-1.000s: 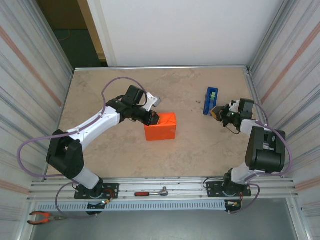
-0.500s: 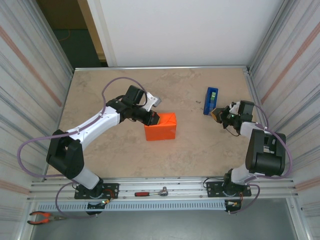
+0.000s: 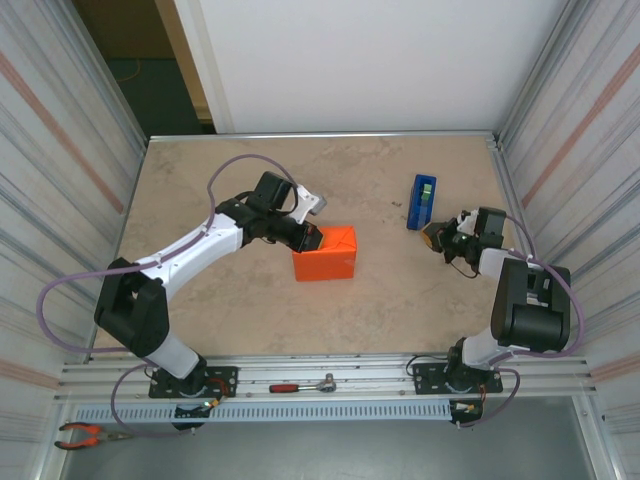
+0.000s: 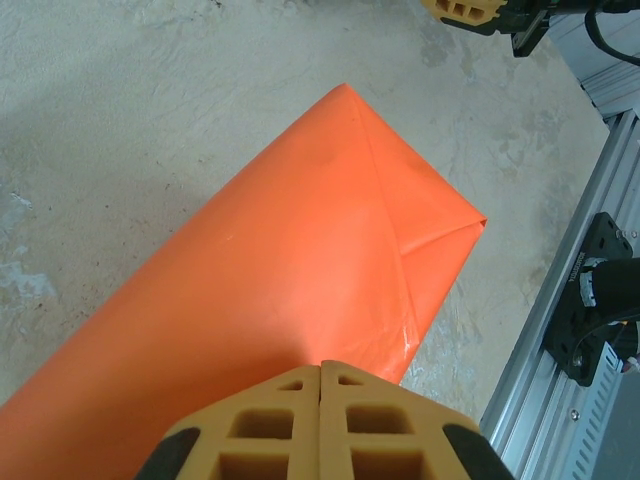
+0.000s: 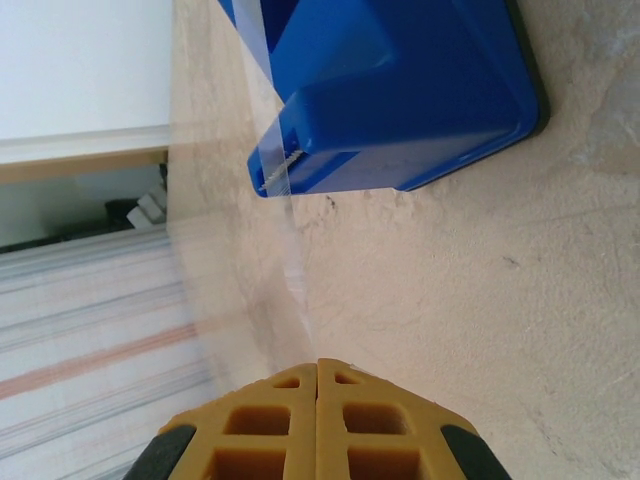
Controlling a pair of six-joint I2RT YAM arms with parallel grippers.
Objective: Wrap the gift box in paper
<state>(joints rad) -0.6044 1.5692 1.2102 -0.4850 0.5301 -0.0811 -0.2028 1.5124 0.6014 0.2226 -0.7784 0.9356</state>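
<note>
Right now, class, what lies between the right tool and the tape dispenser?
A strip of clear tape, stretched from the dispenser to the shut right tool; right wrist view.

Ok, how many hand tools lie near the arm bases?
2: a red-handled ratchet on the front rail, about midway, and pliers at the near left corner. Others may be hidden.

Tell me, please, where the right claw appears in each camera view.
Top external: right claw, right of centre, beside the blue tape dispenser.
Left wrist: claw at top edge, right of centre.
Right wrist: claw bottom centre, shut on clear tape.
Shared landmark: the dispenser, directly ahead of the claw.
</note>
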